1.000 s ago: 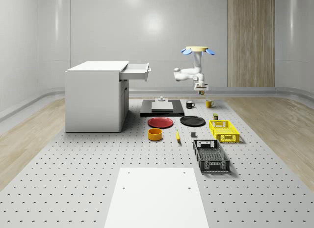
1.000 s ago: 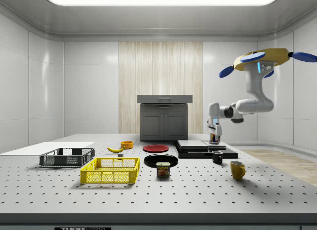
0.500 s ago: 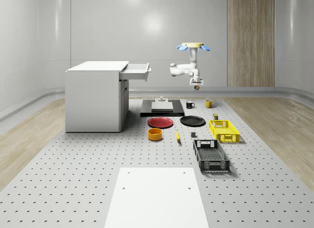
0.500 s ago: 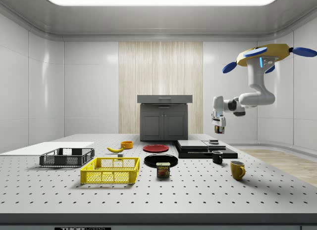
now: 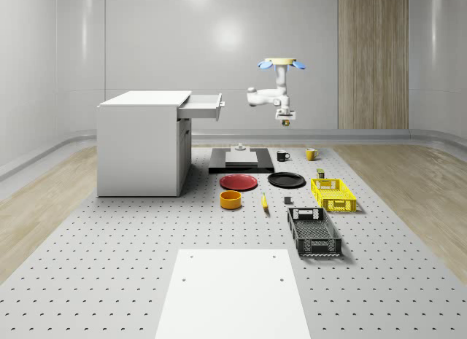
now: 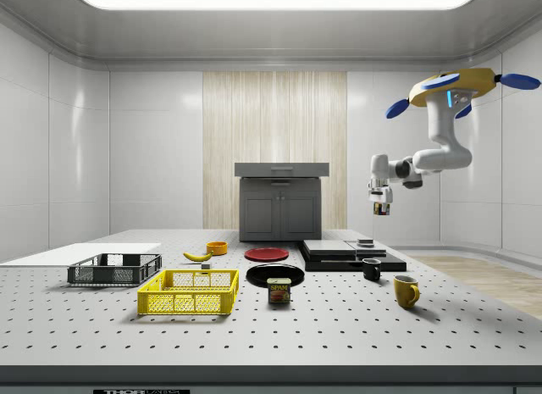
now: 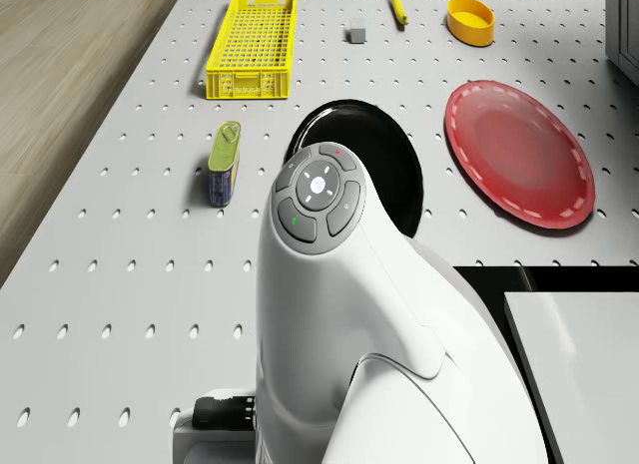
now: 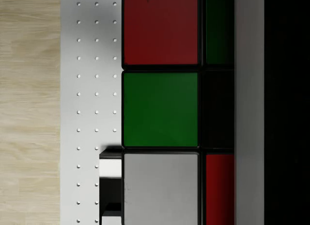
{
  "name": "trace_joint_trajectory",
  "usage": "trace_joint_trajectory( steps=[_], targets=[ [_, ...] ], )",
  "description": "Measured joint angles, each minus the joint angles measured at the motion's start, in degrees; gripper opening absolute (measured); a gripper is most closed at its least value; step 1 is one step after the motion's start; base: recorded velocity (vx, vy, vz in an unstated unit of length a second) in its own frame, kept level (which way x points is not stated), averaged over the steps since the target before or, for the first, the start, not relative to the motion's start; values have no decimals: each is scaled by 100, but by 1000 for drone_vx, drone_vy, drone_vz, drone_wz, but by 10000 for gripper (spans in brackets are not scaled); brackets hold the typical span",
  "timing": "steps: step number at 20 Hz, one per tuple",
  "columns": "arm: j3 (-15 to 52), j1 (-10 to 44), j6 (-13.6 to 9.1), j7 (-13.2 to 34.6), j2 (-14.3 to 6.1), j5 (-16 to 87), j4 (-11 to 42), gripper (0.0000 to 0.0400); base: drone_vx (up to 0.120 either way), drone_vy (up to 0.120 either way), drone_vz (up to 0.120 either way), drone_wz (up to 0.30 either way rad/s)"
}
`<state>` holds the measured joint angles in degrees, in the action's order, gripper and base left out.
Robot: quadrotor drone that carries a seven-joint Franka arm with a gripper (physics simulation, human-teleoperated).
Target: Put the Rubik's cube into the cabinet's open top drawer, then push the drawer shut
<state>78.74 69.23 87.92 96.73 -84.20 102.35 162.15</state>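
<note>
One Rubik's cube [image 6: 382,208] clamped in gripper [image 6: 382,209] (fingers closed), drone [image 6: 453,83] hovering above table [image 6: 339,326].

In the wrist view the cube [image 8: 161,109] is cut off by the picture's edges, so its full shape cannot be told. In the drone view the arm [image 7: 379,324] hides part of the black plate [image 7: 399,165], and the gripper beneath it.

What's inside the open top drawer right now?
Cannot tell: the drawer is seen side-on, so its wall hides the interior. The Rubik's cube hangs in the gripper, airborne right of the cabinet in the whole-scene view.
</note>
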Motion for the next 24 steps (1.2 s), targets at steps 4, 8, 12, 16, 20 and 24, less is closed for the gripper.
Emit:
trace_joint_trajectory(
  steps=[4,8,12,16,20,24],
  targets=[
    [6,10,44,8,-47,-20,-2,325,-120,-120,120,0],
    [11,19,85,16,-92,-38,-4,325,-20,-120,120,0],
    [16,28,124,23,-134,-55,-5,325,0,-120,120,0],
    [20,36,161,29,-173,-72,-7,325,0,-120,120,0],
    [25,44,196,35,-211,-87,-9,325,0,-120,120,0],
    [29,51,228,41,-246,-101,-10,325,0,-120,120,0]
  ],
)
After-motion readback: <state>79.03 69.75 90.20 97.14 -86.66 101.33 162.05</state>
